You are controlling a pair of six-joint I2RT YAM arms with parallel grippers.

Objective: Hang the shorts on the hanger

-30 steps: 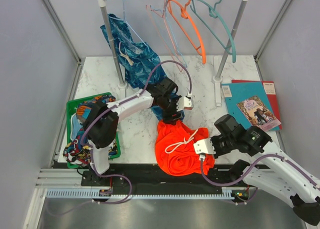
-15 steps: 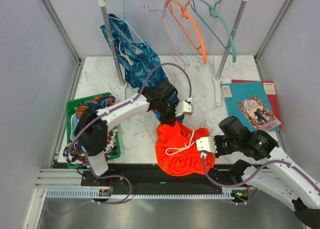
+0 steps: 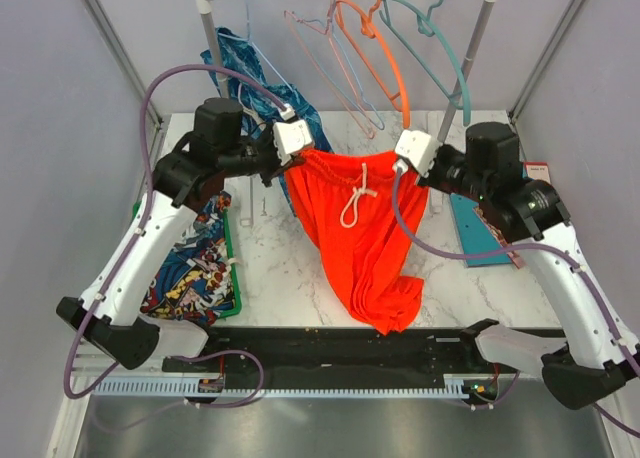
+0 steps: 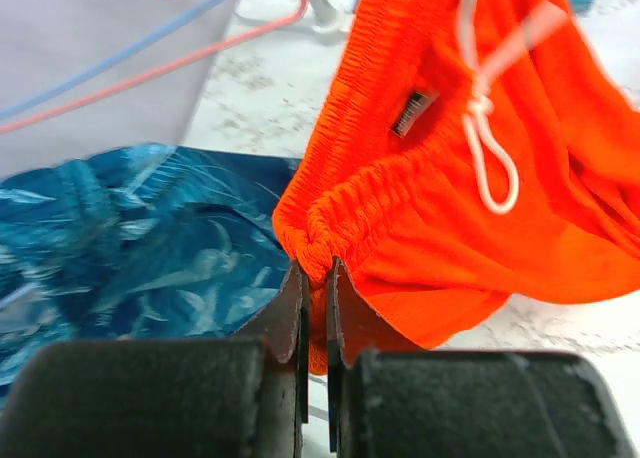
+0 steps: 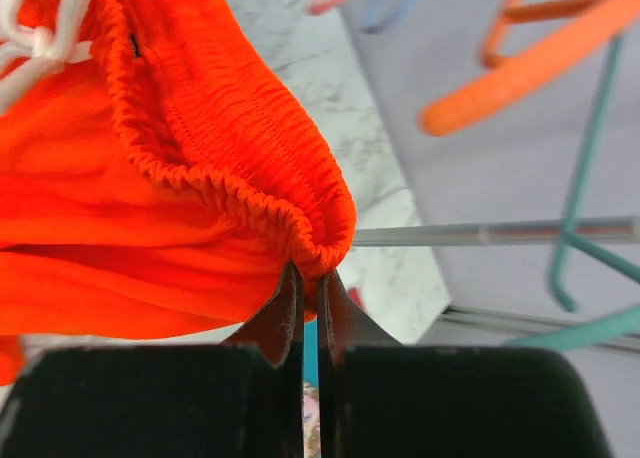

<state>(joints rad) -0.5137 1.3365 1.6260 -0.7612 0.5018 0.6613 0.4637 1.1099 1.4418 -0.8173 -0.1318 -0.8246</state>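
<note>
The orange-red shorts (image 3: 360, 243) hang spread by the waistband between my two grippers, above the marble table. The white drawstring (image 3: 355, 203) dangles at the middle, and the legs' lower end sags down to the table's front edge. My left gripper (image 3: 292, 158) is shut on the waistband's left end (image 4: 315, 233). My right gripper (image 3: 402, 166) is shut on its right end (image 5: 320, 233). The teal hanger (image 3: 440, 68) hangs on the rail behind and above the right gripper, apart from the shorts; it also shows as the thin teal hanger (image 5: 590, 168) in the right wrist view.
An orange hanger (image 3: 388, 68) and a pale pink hanger (image 3: 325, 63) hang left of the teal one. A blue patterned garment (image 3: 228, 63) hangs by the left rack post (image 3: 222, 88). A green bin (image 3: 232, 268) holds comic-print cloth. Books (image 3: 478, 240) lie at the right.
The left gripper closed on the waistband. Both arms then rose and moved apart, lifting the shorts from a heap on the table into a spread hanging sheet.
</note>
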